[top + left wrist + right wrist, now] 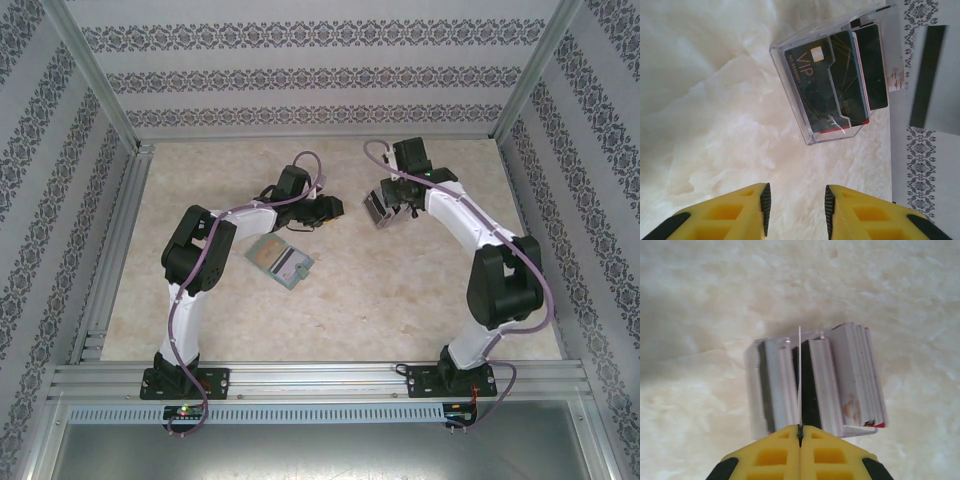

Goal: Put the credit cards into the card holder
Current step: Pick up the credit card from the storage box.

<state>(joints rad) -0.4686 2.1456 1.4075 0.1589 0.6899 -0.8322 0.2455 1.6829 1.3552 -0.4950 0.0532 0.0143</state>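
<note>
The sage-green card holder [268, 254] lies open on the table left of centre, with a card-like patch [291, 268] on its greyish inside. My right gripper [800, 429] is shut on a thin card [799, 370] seen edge-on, held upright over the slotted rack [756, 390]. The rack has several more cards [860, 375] standing in it. From above, the right gripper [384, 208] hangs right over that rack. My left gripper [795, 205] is open and empty above bare table, a little short of the rack; the dark VIP cards [815, 85] face it. In the top view the left gripper [327, 208] sits left of the rack.
The clear rack [790, 55] stands right of centre in the far half of the marble table [400, 300]. Patterned walls and aluminium posts [100, 250] fence the table on three sides. Open table lies in front of the card holder.
</note>
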